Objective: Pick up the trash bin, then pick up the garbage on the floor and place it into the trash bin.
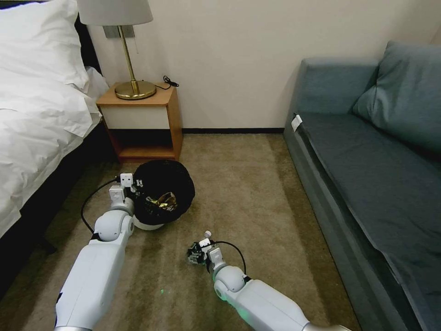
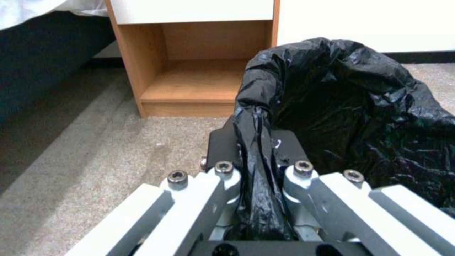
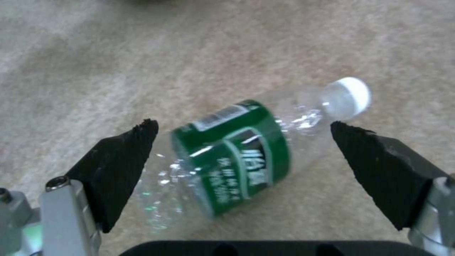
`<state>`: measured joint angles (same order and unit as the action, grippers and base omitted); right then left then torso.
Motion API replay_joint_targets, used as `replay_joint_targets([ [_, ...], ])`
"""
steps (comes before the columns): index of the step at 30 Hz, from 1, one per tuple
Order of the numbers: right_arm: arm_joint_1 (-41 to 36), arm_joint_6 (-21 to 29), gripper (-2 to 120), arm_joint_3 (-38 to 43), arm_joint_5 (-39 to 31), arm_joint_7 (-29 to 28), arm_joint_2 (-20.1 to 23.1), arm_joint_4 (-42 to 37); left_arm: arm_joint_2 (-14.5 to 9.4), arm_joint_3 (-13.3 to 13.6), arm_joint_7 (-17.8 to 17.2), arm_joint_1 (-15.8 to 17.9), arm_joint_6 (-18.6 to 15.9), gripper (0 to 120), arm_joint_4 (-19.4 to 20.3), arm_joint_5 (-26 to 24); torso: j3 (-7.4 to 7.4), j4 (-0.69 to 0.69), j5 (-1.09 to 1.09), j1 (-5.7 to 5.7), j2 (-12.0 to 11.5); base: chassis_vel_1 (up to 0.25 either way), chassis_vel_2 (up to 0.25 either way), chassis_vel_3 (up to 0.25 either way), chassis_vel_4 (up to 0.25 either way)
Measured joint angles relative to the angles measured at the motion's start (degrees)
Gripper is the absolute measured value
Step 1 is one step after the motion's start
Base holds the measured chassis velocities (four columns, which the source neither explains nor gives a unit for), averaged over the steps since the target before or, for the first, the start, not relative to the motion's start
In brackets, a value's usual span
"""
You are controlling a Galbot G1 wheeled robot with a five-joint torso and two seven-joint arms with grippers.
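Hotel-type bedroom. Bed (image 1: 41, 105) w/ white pillow and sheets on the left; wooden nightstand (image 1: 142, 122) just beside it, far side, w/ brass lamp (image 1: 126, 50) on top. Grey-blue sofa (image 1: 367, 151) w/ cushion along the right. Beige carpet (image 1: 248, 184) btwn them, plain cream wall (image 1: 239, 55) w/ dark skirting at the far end.

Wooden nightstand (image 1: 142, 119), brass lamp (image 1: 126, 50), bed (image 1: 41, 101), grey sofa (image 1: 376, 151)
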<state>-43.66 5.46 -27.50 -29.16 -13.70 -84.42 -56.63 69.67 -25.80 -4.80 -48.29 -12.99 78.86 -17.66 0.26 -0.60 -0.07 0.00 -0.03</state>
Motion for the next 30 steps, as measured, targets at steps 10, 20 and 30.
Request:
replay_joint_targets([
  [10,0.52,-0.93,95,-0.89,0.47,1.19,-2.56,3.57,-1.87,-0.32,0.44,-0.30,0.22,6,-0.03,-0.55,0.00,0.01,0.01,0.00,0.00,0.000,0.000,0.000,0.000],
  [20,-0.22,-2.59,95,-0.42,1.56,2.45,-2.22,6.01,-2.50,-0.40,0.71,-1.40,0.51,6,0.52,-0.93,0.00,-0.01,0.00,0.00,0.00,0.000,0.000,0.000,0.000],
  [30,0.64,-4.32,95,-1.76,2.06,3.52,-3.87,7.86,-2.51,-0.37,0.76,-2.39,0.65,6,1.39,-0.72,0.00,0.01,0.01,0.00,0.00,0.000,0.000,0.000,0.000],
])
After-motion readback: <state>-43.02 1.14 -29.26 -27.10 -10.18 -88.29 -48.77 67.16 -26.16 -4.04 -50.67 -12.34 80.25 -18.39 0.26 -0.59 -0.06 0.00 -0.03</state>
